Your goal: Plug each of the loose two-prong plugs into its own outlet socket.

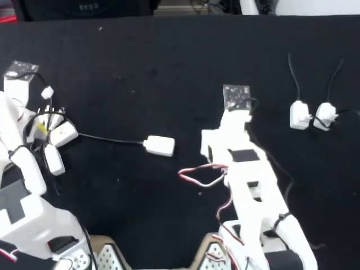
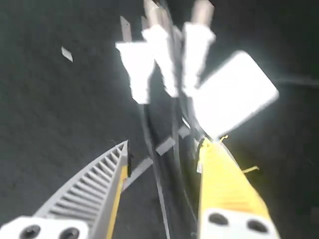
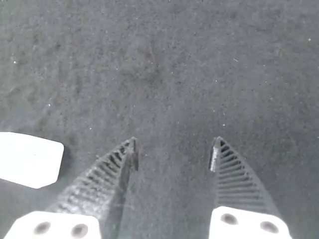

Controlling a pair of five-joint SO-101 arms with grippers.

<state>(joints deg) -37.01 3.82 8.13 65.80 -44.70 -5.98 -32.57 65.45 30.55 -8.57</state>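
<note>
The left gripper (image 2: 164,144) stands partly open near the desk's (image 1: 169,67) left edge. Black cords (image 2: 158,164) run between its ribbed grey finger and its yellow-taped finger (image 2: 224,184), but it is not closed on them. Just ahead lie three white two-prong plugs (image 2: 162,59) with flat metal blades, bunched together. A smooth, rounded white block (image 2: 234,94) touches the yellow tip. The right gripper (image 3: 173,144) hangs open and holding nothing over the fuzzy black cloth at mid-desk. Between the arms lies a white outlet socket (image 1: 159,145) on a thin black lead (image 1: 109,139).
</note>
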